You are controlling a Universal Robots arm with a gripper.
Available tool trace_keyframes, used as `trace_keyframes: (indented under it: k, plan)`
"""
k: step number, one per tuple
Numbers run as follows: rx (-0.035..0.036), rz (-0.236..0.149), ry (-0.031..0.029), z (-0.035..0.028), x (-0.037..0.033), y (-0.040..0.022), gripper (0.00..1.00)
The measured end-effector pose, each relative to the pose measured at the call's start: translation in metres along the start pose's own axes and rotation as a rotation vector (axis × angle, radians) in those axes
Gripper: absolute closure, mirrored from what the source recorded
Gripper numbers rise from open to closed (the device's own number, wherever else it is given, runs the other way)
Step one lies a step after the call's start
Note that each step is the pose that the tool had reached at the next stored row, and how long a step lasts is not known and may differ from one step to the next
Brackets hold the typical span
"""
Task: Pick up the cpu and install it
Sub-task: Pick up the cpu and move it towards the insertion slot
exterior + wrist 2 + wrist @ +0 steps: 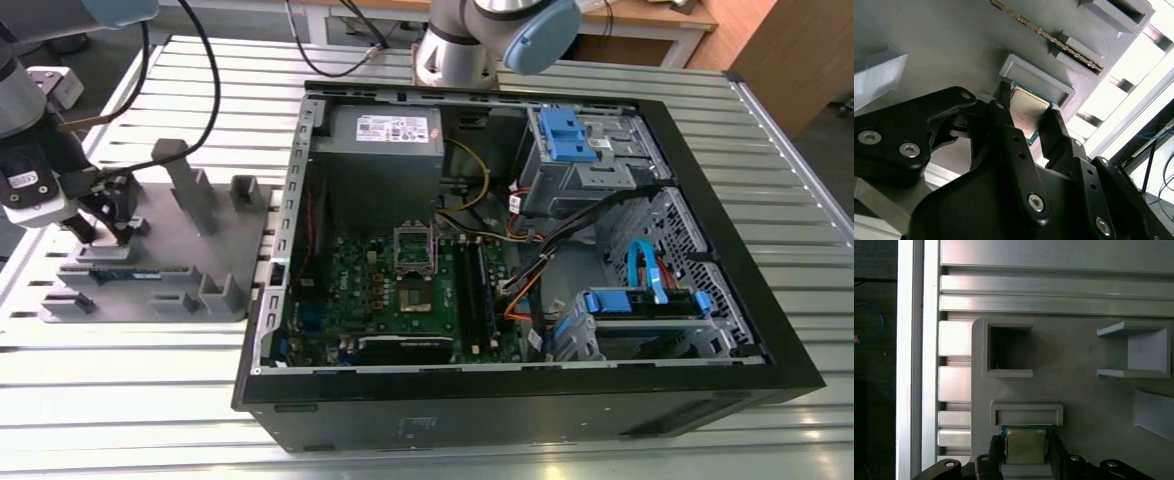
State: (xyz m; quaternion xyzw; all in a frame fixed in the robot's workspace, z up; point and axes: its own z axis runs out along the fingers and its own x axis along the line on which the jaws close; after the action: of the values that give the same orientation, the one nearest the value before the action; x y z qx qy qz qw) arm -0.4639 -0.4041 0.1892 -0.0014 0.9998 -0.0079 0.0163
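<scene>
Black two-finger gripper (1029, 114) is squeezing the small square cpu (1027, 111) with its shiny silver-grey metal lid by two opposite edges. It is doing so over the flat grey plastic fixture tray (944, 45), just beside the tray's narrow rectangular pocket (1036, 80). Second wrist view is showing faint print on the lid, not readable, and a long thin memory stick (1054, 42) standing in tray slots. Exterior view is adding the wider scene: open black computer case (534, 400) lying beside the tray on the slatted aluminium table (120, 400), green motherboard (354, 290) inside, and a white label (387, 127) on its grey metal box, unreadable.
</scene>
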Motion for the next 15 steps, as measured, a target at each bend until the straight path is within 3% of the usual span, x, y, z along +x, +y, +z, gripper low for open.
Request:
trace_keyframes:
  k: [5,6,9,15]
  plan:
    - [0.0127,0.0,-0.0005,-0.0034,-0.0005,0.0001,0.53]
    - [0.0178,0.0,-0.0004,-0.0033,-0.0005,0.0001,0.53]
    - [0.0438,-0.001,0.0002,-0.0033,-0.0008,0.0,0.53]
    - [0.0462,-0.003,0.0006,-0.0018,-0.002,0.0011,0.53]
